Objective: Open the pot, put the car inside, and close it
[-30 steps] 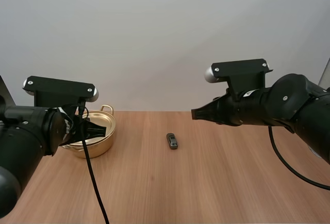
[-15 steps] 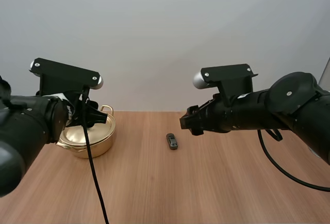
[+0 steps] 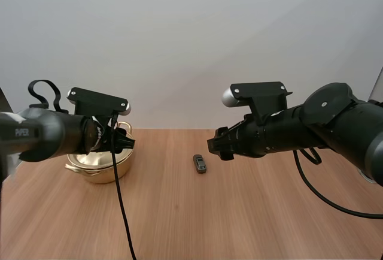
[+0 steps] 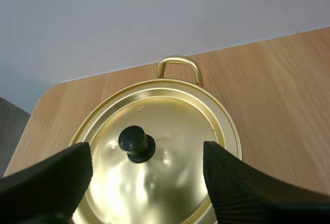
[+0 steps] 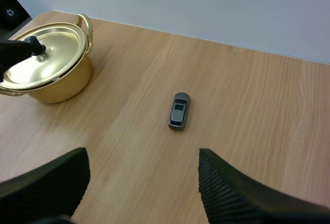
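A gold pot [image 3: 100, 171] stands at the table's left with its lid [image 4: 160, 131] on, a black knob [image 4: 136, 142] at the lid's centre. My left gripper [image 3: 124, 144] hovers over it, open, its fingers [image 4: 51, 175] spread to either side of the knob without touching it. A small grey toy car [image 3: 200, 163] lies on the wood mid-table. My right gripper [image 3: 216, 145] hangs open just to the right of and above the car [image 5: 179, 110], nothing between its fingers [image 5: 232, 190]. From the right wrist the pot [image 5: 49, 72] shows with the left gripper's tip by its knob.
The wooden table [image 3: 239, 212] stretches bare toward the front and right. Its rounded back-left corner lies just beyond the pot's handle [image 4: 178, 65]. A plain pale wall rises behind the table.
Both grippers went from nearly shut to wide open. The left arm reached forward over the pot lid. The right arm shifted left and down toward the car.
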